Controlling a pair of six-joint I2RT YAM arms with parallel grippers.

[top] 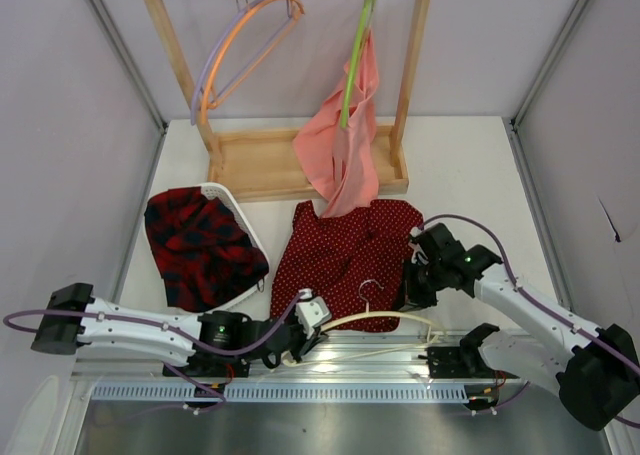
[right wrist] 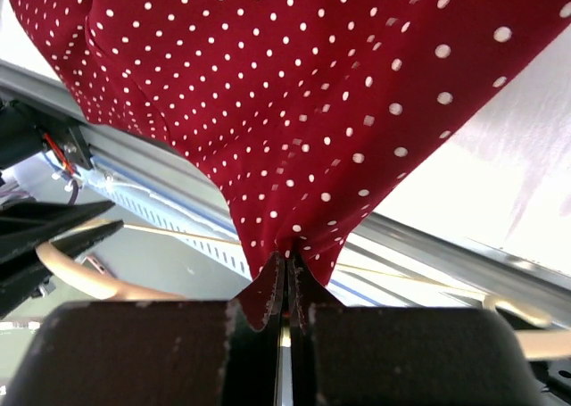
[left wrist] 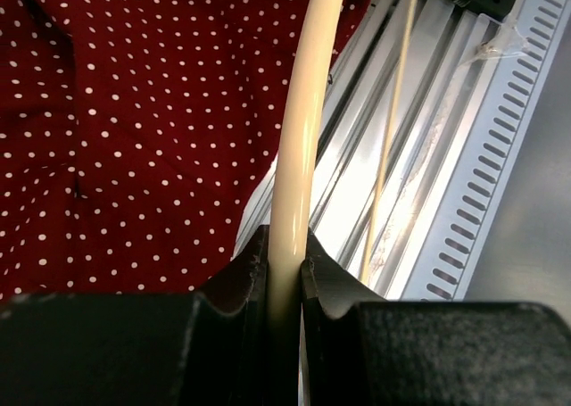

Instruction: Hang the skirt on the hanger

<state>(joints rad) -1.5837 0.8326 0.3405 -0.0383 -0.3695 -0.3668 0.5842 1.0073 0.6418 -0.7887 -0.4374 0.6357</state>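
The dark-red polka-dot skirt (top: 340, 250) lies spread in the middle of the table. The cream hanger (top: 385, 320) with its silver hook (top: 371, 291) rests at the skirt's near edge over the metal rail. My left gripper (top: 305, 327) is shut on the hanger's left arm; in the left wrist view the cream bar (left wrist: 299, 147) runs up from between the fingers, with the skirt (left wrist: 134, 129) beside it. My right gripper (top: 412, 293) is shut on the skirt's right near edge; in the right wrist view the cloth (right wrist: 294, 94) is pinched and pulled up, and the hanger (right wrist: 89, 277) shows below.
A wooden rack (top: 300, 165) at the back carries orange and lilac hangers (top: 240, 55) and a lime-green hanger with salmon-pink cloth (top: 345, 145). A white basket (top: 240, 215) with a red-black plaid garment (top: 200, 245) sits at the left. A slotted metal rail (top: 330, 375) runs along the near edge.
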